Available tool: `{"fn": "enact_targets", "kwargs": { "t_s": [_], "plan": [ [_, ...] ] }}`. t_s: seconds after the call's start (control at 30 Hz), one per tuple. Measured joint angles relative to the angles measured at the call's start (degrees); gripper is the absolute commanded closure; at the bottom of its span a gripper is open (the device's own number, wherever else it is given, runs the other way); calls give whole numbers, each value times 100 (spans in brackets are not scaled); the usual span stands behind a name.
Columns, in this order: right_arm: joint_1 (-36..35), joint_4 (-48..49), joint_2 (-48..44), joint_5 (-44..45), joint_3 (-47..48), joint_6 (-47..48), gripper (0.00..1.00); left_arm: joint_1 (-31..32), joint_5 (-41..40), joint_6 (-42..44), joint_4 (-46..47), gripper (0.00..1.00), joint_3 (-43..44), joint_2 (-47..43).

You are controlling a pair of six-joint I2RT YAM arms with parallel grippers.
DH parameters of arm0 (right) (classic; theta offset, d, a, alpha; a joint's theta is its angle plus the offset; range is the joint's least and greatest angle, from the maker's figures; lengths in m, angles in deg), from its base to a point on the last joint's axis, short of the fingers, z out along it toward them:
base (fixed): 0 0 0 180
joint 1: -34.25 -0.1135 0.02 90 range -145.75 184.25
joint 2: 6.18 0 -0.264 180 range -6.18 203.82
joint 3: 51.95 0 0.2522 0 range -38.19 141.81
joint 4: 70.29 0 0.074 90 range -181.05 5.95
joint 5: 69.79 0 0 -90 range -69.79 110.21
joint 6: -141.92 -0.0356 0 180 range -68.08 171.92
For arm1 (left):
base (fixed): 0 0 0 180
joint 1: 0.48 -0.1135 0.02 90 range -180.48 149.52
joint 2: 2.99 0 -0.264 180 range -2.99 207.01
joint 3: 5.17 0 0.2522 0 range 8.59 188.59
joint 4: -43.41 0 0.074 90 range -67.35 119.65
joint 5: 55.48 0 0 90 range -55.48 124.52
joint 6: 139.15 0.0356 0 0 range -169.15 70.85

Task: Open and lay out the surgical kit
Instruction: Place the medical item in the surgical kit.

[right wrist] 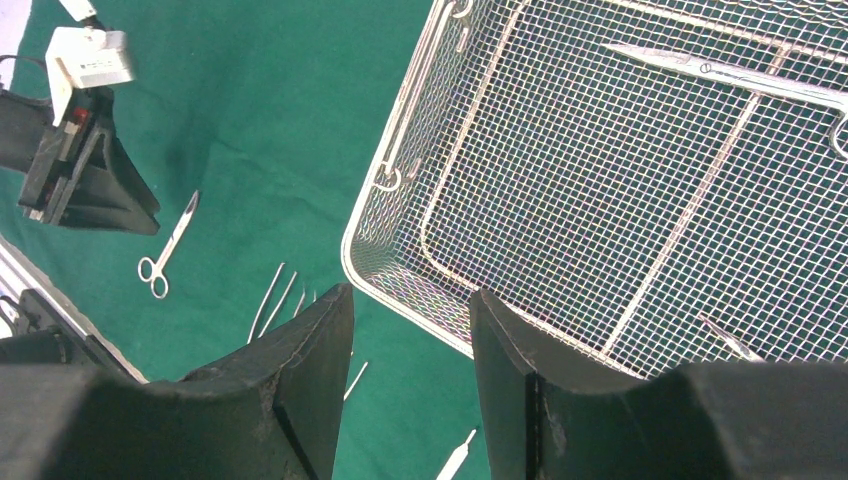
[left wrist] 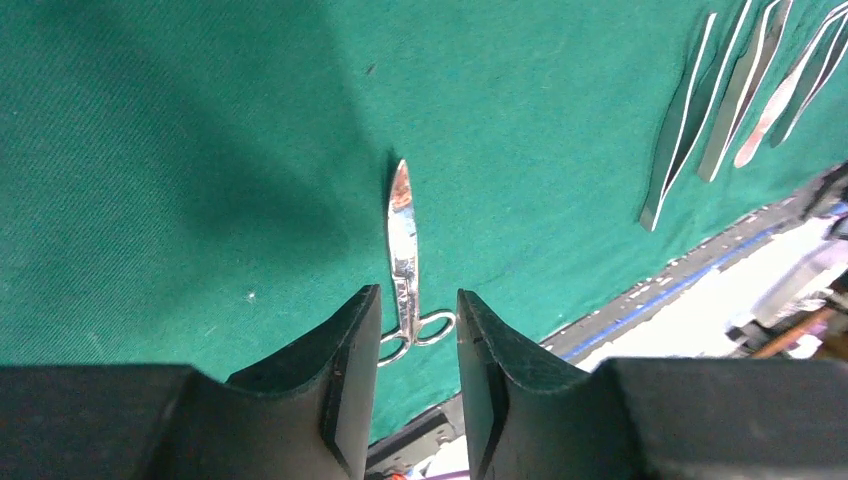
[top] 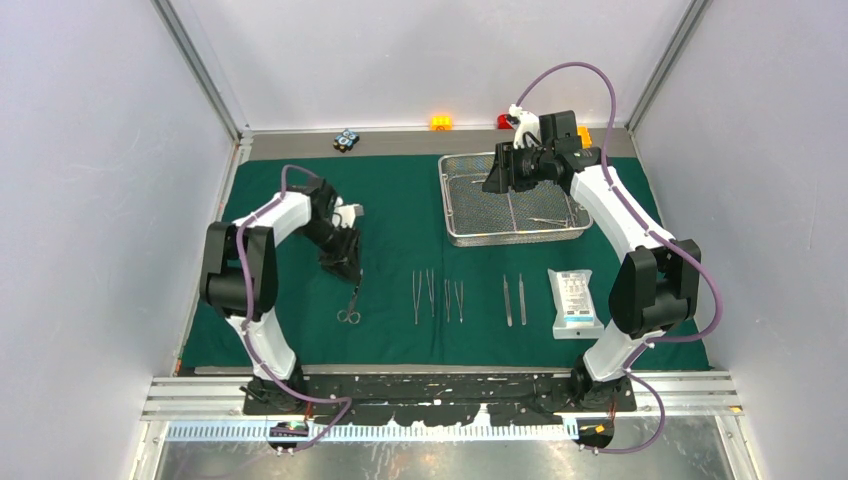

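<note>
The dark green drape [top: 400, 200] is spread flat on the table. A steel mesh tray [top: 445, 200] stands at its back right, with a slim instrument [right wrist: 720, 72] lying inside. Silver forceps [top: 423, 293], tweezers [top: 514, 298] and a flat white pouch [top: 574, 300] lie in a row near the front. Small scissors [left wrist: 403, 250] rest on the cloth at the left. My left gripper [left wrist: 420, 310] hovers over their blade end, open and holding nothing. My right gripper [right wrist: 412, 310] hangs open above the tray's left side, empty.
A yellow block [top: 440, 122], a red block [top: 504, 121] and a small dark object [top: 347, 140] sit on the back ledge behind the drape. Grey walls close in the left, right and back sides. A black rail runs along the drape's front edge.
</note>
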State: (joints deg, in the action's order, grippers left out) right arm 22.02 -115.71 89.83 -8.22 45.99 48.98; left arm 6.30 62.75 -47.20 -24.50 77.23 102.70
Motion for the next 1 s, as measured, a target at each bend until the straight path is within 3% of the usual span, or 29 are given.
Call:
{"fn": "enact_targets", "kwargs": {
  "t_s": [0.37, 1.0],
  "plan": [
    [-2, 7, 0, -44, -11, -26, 48, 573, -1016, 28, 492, 64, 326, -160],
    [0, 83, 0, -85, -192, -44, 48, 994, -1589, 0, 892, 67, 422, 127]
  ]
}}
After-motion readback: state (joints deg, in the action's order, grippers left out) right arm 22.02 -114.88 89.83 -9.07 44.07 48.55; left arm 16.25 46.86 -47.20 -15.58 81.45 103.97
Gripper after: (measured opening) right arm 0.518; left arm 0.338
